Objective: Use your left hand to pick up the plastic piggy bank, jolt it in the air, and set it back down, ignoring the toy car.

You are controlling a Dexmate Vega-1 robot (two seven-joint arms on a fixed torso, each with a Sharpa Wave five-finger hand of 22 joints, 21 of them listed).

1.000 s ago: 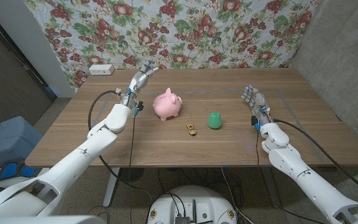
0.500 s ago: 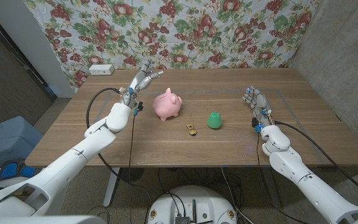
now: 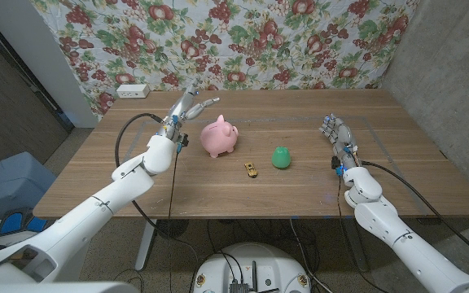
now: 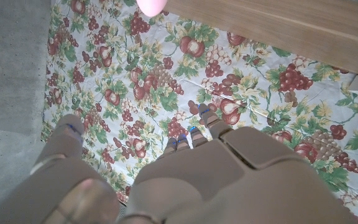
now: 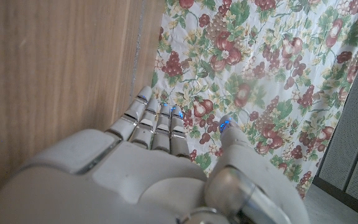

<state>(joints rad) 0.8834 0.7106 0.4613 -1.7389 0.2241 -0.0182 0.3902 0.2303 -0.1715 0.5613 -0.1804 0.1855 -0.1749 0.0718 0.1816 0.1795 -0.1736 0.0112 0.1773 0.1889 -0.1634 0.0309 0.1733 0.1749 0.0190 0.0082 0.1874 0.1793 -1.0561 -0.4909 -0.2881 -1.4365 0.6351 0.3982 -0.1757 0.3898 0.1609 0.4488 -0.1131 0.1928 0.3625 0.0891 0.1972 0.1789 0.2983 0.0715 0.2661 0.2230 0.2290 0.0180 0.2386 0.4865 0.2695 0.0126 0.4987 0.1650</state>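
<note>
Beside the pink piggy bank (image 3: pixel 219 137), just apart, hovers the left robot hand (image 3: pixel 187 106), fingers spread, holding nothing.

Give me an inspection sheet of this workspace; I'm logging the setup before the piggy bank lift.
Surface: wooden table, bare wood, no spills seen.
Job's things: pink piggy bank standing on the table, untouched; toy car lying in front of it, apart.
Clutter: green rounded object to the right of the car.
Hands: left hand raised just left of the piggy bank, fingers spread, holding nothing; right hand near the table's right side, fingers partly bent, holding nothing.
Cables: black cable looping along the left arm; another along the right arm.
Surroundings: floral fruit-print cloth behind the table; white box at the far left corner.
</note>
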